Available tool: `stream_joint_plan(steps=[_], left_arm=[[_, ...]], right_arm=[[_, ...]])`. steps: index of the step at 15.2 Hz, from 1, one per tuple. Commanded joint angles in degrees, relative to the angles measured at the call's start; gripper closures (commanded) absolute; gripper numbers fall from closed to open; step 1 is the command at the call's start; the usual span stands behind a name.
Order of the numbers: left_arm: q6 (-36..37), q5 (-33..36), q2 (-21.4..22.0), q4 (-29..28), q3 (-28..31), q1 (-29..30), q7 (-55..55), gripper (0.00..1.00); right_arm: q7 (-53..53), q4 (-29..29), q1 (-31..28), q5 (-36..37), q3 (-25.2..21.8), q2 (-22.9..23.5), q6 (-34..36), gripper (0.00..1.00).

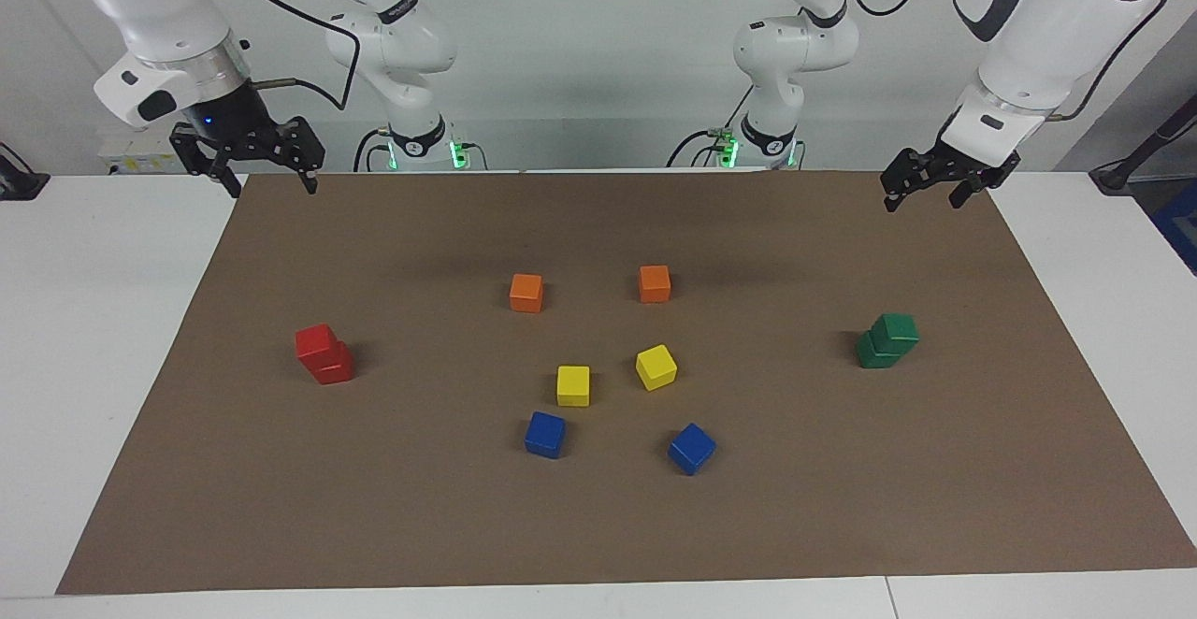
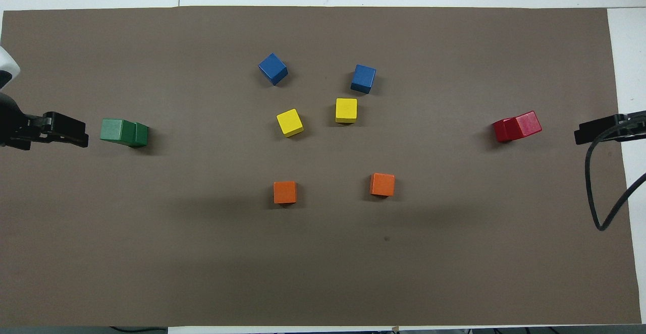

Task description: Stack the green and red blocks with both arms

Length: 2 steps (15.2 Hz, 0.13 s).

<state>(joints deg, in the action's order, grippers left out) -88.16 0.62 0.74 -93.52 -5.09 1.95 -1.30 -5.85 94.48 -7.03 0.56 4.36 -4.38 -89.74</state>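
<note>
Two dark green blocks stand stacked (image 1: 888, 340) toward the left arm's end of the brown mat, also in the overhead view (image 2: 123, 132). Two bright red blocks stand stacked (image 1: 324, 353) toward the right arm's end, the top one a little offset, also in the overhead view (image 2: 517, 126). My left gripper (image 1: 921, 203) is open and empty, raised over the mat's edge at its own end (image 2: 68, 133). My right gripper (image 1: 271, 187) is open and empty, raised over the mat's edge at its own end (image 2: 588, 133). Both are well apart from the stacks.
In the middle of the mat (image 1: 842, 507) lie two orange cubes (image 1: 526, 292) (image 1: 655, 283) nearest the robots, then two yellow cubes (image 1: 573, 385) (image 1: 656, 367), then two blue cubes (image 1: 545, 434) (image 1: 691, 448). White table borders the mat.
</note>
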Motion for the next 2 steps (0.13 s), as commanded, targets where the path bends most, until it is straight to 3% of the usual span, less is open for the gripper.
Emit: stream_joint_plan(steps=[1,2], left_arm=[[-0.17,0.18,0.58,-0.34,0.35,-0.37,-0.02,0.0],[-0.17,0.18,0.58,-0.34,0.44,-0.37,-0.02,0.0]], right_arm=[[0.84,1.23,-0.27,0.5,0.12,-1.16,-0.43,0.0],[0.84,1.23,-0.36,0.5,0.03,-1.16,-0.35,0.0]])
